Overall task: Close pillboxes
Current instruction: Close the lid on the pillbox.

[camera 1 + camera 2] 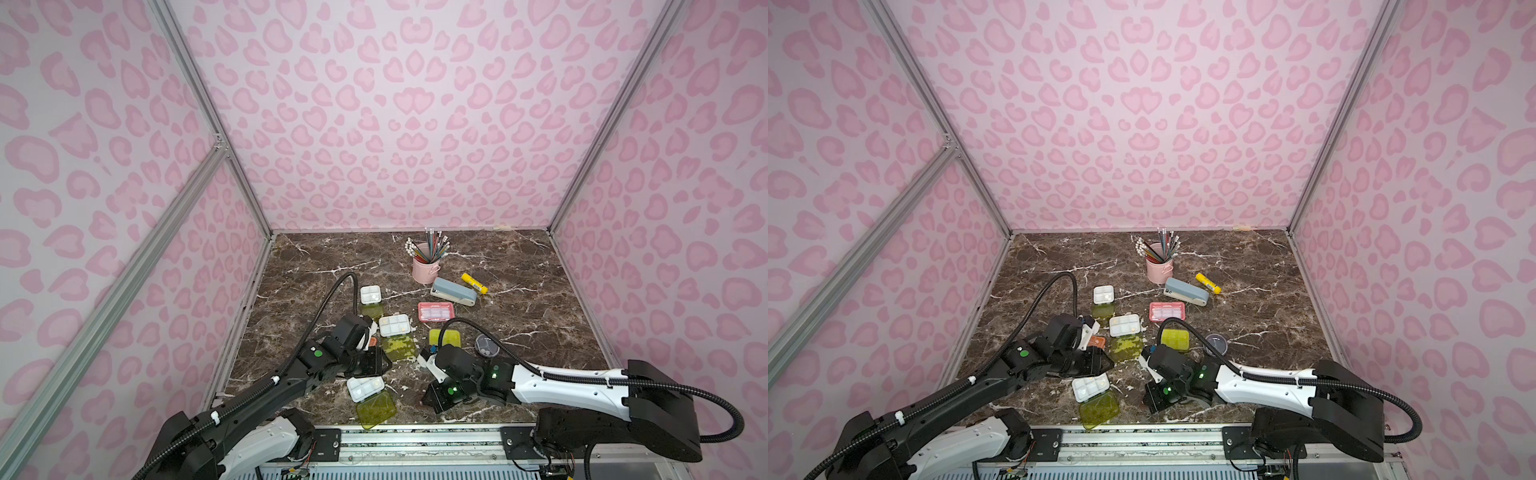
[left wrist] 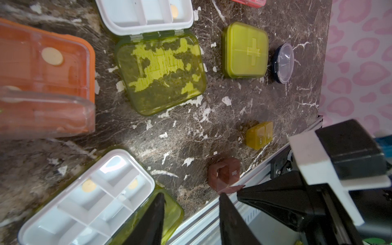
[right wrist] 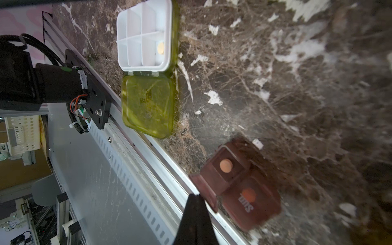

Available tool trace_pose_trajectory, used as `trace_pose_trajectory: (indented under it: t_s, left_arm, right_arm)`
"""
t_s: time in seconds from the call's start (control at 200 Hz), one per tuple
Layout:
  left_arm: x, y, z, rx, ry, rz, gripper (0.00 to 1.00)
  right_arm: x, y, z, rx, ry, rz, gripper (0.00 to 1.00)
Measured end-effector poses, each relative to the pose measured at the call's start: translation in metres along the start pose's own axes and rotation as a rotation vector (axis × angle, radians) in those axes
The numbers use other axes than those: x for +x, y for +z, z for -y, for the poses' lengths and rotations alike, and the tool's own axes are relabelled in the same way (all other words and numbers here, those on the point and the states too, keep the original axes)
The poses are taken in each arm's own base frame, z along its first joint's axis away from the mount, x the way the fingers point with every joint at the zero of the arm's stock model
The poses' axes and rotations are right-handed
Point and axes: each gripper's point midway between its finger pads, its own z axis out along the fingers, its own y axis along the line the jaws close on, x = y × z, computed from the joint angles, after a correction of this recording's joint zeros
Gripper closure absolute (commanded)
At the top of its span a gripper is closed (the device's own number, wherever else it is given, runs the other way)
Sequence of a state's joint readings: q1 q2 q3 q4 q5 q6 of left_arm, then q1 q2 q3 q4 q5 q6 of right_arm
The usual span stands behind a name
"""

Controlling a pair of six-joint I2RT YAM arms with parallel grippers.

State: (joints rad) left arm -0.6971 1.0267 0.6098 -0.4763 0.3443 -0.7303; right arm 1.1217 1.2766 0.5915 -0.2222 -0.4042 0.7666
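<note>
As the left fingers hang apart, the right fingers, pressed together, sit nearer, tips right beside the open flap of the small brown plastic pillbox.

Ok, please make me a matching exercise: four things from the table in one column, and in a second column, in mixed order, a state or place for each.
Things
1. brown box
2. box with cross
3. front tray
4. stapler

States or places
a. fully shut
b. just behind the pink box
c. one flap open, pill showing
d. green lid folded out flat

Pairs: 1-c, 2-a, 3-d, 4-b
</note>
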Motion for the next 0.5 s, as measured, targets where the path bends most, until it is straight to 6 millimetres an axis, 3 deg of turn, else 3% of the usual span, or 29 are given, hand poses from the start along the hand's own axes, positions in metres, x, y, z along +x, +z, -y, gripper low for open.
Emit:
trace_pose_trajectory:
  t_s: [0.505]
  left_arm:
    - [0.0036,0.0058,-0.0031,-0.009,-0.013,-0.031,0.46]
  right_arm:
    - [-0.0018,0.0052,0.0038,-0.01,0.005,-0.002,1.0]
